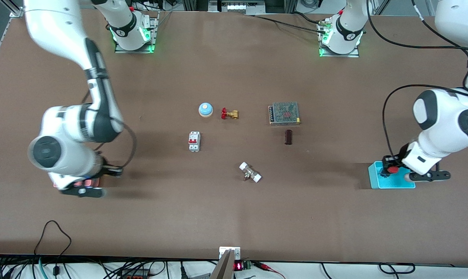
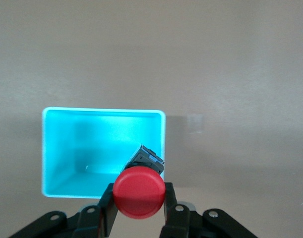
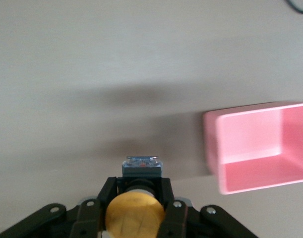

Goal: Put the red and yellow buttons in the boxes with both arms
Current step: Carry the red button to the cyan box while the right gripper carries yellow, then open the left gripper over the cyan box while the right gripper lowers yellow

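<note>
My left gripper (image 1: 389, 167) is shut on the red button (image 2: 139, 192), which also shows in the front view (image 1: 392, 169). It holds it over the edge of the cyan box (image 1: 391, 181), seen from above in the left wrist view (image 2: 82, 148). My right gripper (image 3: 135, 208) is shut on the yellow button (image 3: 135, 214) and holds it above the table beside the pink box (image 3: 263, 148). In the front view the right arm (image 1: 63, 151) hides nearly all of the pink box (image 1: 87, 183) and the yellow button.
Mid-table lie a blue dome bell (image 1: 205, 109), a brass valve with a red handle (image 1: 229, 114), a white circuit breaker (image 1: 194, 141), a metal power supply (image 1: 284, 113), a dark small block (image 1: 288, 136) and a white-capped fitting (image 1: 250, 172).
</note>
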Available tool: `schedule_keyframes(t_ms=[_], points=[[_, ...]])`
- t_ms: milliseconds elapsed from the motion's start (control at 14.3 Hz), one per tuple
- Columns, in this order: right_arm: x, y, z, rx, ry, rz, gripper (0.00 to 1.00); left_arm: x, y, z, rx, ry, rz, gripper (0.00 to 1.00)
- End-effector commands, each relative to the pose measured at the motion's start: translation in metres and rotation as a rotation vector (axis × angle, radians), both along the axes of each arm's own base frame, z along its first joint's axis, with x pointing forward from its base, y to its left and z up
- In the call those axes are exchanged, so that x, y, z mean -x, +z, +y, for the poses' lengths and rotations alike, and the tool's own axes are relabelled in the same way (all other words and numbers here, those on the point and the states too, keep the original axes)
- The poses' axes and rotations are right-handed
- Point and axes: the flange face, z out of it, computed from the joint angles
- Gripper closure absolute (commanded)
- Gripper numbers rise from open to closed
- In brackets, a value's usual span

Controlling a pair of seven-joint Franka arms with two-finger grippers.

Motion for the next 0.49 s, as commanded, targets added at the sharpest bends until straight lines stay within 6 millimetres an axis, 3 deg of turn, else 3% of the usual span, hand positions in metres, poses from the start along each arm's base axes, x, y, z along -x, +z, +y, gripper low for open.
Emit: schedule_keyframes(t_ms=[0,280,420], points=[[-0.005,0.003,-0.043,-0.003,0.030,0.014,0.74,0.000,-0.007,0.023,-0.004,-0.036,0.013,0.68],[-0.004,-0.007,-0.107,-0.006,0.058,0.040,0.76,0.001,-0.041,0.044,-0.002,-0.030,0.022,0.68],[-0.003,-0.019,-0.122,-0.006,0.070,0.052,0.76,0.000,-0.054,0.044,0.003,-0.031,0.023,0.68]])
